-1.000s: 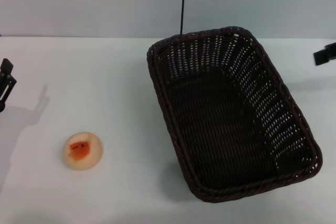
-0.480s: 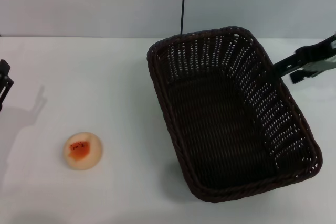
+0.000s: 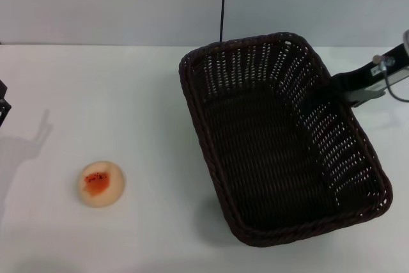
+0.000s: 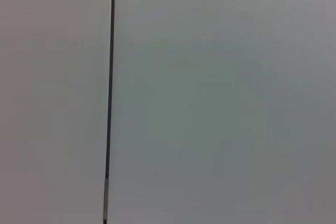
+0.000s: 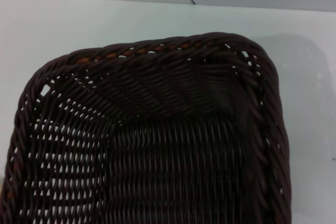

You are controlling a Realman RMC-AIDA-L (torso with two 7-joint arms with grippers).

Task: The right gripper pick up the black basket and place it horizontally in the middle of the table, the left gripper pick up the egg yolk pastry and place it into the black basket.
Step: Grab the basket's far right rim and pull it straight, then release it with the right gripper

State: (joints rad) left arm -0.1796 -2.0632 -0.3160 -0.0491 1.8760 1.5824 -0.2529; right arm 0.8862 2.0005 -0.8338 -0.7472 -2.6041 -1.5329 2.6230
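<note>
1. Head view: basket (image 3: 281, 139) lies skewed, centre-right on the table (image 3: 128, 94); right gripper (image 3: 345, 89) at the basket's right rim, upper right of frame, jaw state not discernible; pastry (image 3: 101, 184) lower left; left gripper (image 3: 3, 103) at left edge, jaw state not discernible.
2. Left wrist view: blank wall only.
3. Right wrist view: basket's braided rim (image 5: 173, 48) fills frame; likely light, stiff wicker; rim offers the firmest pinch. Pastry judged soft, crushable; grasp its sides gently.
</note>
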